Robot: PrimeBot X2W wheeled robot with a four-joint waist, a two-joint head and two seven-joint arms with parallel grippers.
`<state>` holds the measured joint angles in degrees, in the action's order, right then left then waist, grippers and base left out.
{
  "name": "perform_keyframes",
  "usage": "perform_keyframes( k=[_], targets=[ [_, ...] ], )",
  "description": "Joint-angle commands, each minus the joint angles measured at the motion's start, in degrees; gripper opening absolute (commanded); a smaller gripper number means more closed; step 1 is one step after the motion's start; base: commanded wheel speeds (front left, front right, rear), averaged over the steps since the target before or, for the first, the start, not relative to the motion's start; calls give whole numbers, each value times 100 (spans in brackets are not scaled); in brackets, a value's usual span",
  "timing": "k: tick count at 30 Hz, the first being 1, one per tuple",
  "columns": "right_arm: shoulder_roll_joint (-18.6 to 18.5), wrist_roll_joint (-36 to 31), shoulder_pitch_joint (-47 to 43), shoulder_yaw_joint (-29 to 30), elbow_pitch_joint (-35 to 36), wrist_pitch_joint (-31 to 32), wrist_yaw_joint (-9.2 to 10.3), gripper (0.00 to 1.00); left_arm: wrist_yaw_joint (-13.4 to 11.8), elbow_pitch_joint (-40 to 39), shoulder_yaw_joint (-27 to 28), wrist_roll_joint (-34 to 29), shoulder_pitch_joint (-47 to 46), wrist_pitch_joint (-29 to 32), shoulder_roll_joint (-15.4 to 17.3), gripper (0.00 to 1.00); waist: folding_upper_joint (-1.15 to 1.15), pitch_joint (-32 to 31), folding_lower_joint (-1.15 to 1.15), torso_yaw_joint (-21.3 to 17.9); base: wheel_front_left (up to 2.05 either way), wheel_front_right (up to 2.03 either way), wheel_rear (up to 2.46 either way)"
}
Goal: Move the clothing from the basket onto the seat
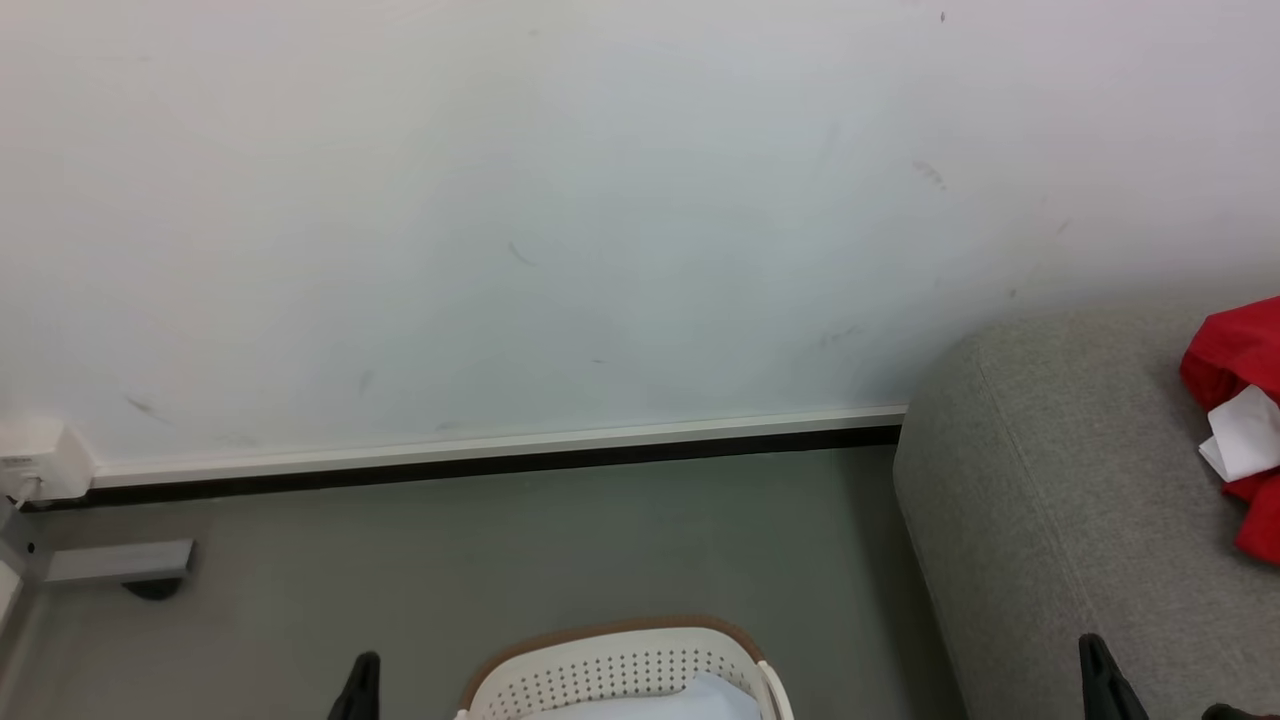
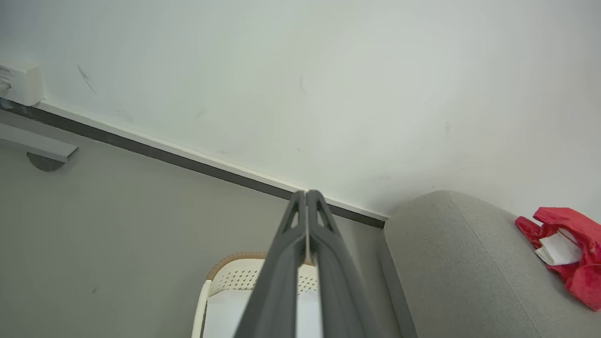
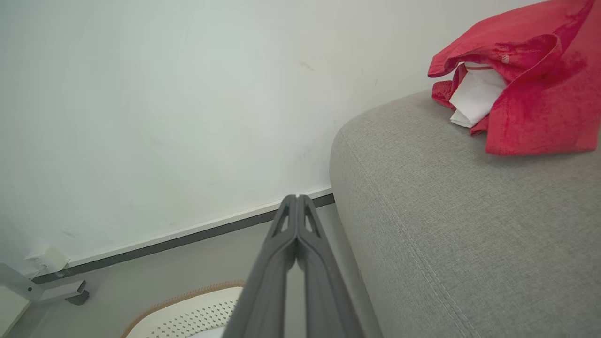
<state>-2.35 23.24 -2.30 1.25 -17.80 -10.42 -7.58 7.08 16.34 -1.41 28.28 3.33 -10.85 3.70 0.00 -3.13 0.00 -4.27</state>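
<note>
Two grippers, both shut on nothing: the left gripper (image 2: 306, 193) has its two long dark fingers pressed flat together along their length, and the right gripper (image 3: 297, 197) is closed the same way. In the head view their tips rise from the bottom edge, the left at about 7 o'clock and the right at about 5 o'clock, in front of the seat (image 1: 1040, 520).

The clothing (image 1: 1238, 365) is bright red and crumpled, with a fold of white showing in it. It lies on top of the seat at 3 o'clock in the head view, cut off by the frame edge. The seat is a light grey upholstered block with a rounded corner, set before the white wall (image 1: 600, 200).

The basket (image 1: 610, 665) sits on the grey floor (image 1: 500, 540) at 6 o'clock, to the 9 o'clock side of the seat — near it but apart. Its brown rim and perforated cream wall show, and a pale bluish-white cloth (image 1: 700, 700) lies inside.

At 9 o'clock a small white box (image 1: 35, 455) sits on the wall just above the skirting.
</note>
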Motion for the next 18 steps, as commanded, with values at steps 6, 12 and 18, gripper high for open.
perform_keyframes(
  k=[6, 12, 18],
  targets=[
    [-38, 784, 262, 76, 140, 178, 3, 0, -37, -162, 113, 740, -232, 186, 5, 0, 0, 18, 0, 26, 0, 0, 0],
    [-41, 1333, 333, 118, 160, 313, 4, 0, -61, -210, 175, 1253, -298, 326, -2, 0, 0, 35, 0, 49, 0, 0, 0],
    [-44, 1850, 395, 159, 175, 441, 4, 0, -88, -250, 232, 1726, -359, 454, -8, 0, 0, 52, 0, 73, 0, 0, 0]
  ],
)
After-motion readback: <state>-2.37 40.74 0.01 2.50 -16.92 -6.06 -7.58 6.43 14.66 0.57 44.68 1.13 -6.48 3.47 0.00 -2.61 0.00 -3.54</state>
